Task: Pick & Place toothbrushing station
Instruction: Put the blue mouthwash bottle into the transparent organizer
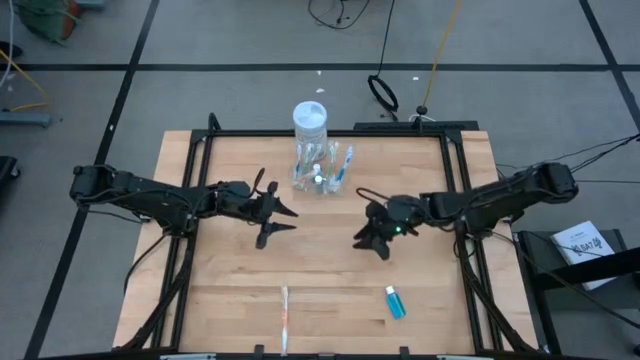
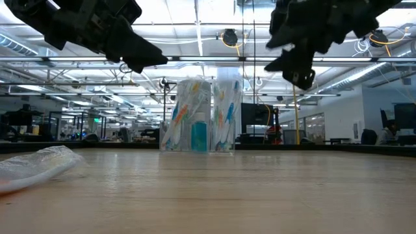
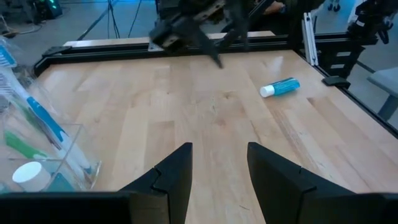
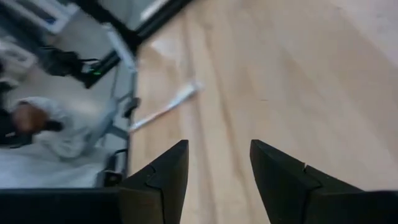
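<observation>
Toothbrushes lean upward inside the clear plastic compartmented toothbrushing station [image 1: 322, 166], which we see standing upright at the far middle of the pale wooden table [image 1: 220, 290], beside a white-lidded jar [image 1: 309, 118]. We see the left gripper [image 1: 277, 220] and right gripper [image 1: 368, 240] raised above the table, fingers parted, empty. A warehouse-like room lies behind.

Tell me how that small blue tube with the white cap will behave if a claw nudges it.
The small blue tube with the white cap lies on its side on the wooden table, so it will probably roll rather than slide. It looks small and light, so a gentle push may send it far. Its smooth round body may slip from a pinch.
</observation>
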